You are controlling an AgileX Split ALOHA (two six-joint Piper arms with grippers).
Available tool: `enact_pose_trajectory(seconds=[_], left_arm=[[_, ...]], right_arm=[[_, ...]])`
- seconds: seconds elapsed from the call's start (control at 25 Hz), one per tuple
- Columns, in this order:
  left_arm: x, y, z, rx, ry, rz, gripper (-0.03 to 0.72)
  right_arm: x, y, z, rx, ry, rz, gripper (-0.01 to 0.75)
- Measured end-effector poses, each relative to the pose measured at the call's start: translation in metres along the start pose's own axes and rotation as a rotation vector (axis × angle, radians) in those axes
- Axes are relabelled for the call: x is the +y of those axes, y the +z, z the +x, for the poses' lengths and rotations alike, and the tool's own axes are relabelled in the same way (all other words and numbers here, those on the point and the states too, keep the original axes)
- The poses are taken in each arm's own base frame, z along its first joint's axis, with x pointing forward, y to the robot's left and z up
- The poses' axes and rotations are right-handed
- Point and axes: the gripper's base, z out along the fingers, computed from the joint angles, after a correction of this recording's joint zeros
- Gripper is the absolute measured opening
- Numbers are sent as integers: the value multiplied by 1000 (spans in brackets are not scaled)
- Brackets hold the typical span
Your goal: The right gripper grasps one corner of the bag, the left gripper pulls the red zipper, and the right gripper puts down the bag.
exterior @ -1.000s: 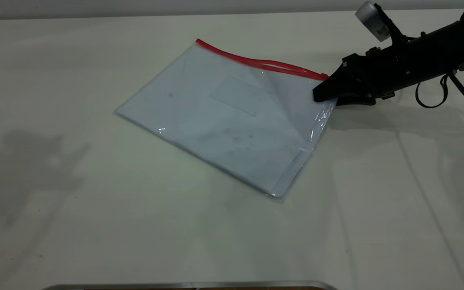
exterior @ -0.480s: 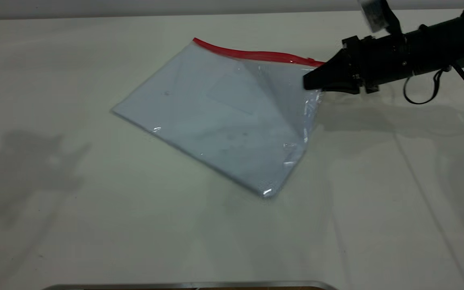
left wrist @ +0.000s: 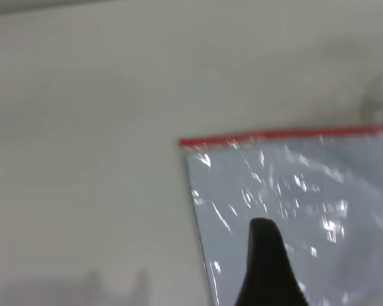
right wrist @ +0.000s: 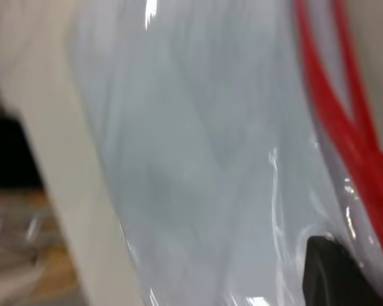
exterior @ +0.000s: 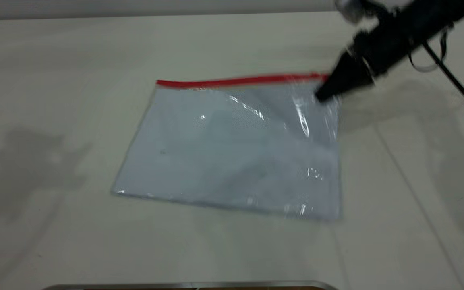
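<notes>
Your right end effector (exterior: pixel 324 93) is closed on the corner of the bag (exterior: pixel 325 82), at the place where the red zipper (exterior: pixel 236 81) ends. In the exterior view you see its black wedge tip pointing down and to the left onto that corner, and the black arm goes up from it to the top right edge of the picture, with a thin black cable (exterior: pixel 455 82) hanging beside it. The plastic near the grip is lifted and wrinkled, with bright reflections on it.

From there the bag (exterior: pixel 232 157) spreads out to the left and toward the camera. Its other corners lie on the worktop (exterior: pixel 54 80). The red zipper runs along the far long edge, almost straight across the picture. In the right wrist view the red strip (right wrist: pixel 345 127) looks split in two lines for a part of its length, so there it seems open; the slider I cannot find.

Your left end effector (left wrist: pixel 263 255) is not in the exterior view. In the left wrist view you see only one dark finger tip (left wrist: pixel 263 239) above the bag (left wrist: pixel 345 210), near the corner where the red strip (left wrist: pixel 281 135) starts, and if it is wide or narrow, I cannot tell.
</notes>
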Motion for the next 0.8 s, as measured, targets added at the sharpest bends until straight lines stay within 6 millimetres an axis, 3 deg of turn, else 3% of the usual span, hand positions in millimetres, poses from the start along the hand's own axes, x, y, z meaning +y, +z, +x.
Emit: enact_pose_trajectory(seconds=[0.16, 0.4, 0.64, 0.8], left_arm=[[0, 32, 5, 60, 10, 18, 550], [-11, 92, -2, 110, 124, 100, 550], [-15, 158, -23, 159, 304, 276, 550], [-14, 201, -27, 169, 370, 429, 550]], right_arm=[[22, 10, -32, -90, -44, -45, 33], [54, 41, -39, -43, -90, -119, 33], [56, 41, -41, -43, -98, -119, 33], [66, 29, -49, -43, -166, -97, 33]])
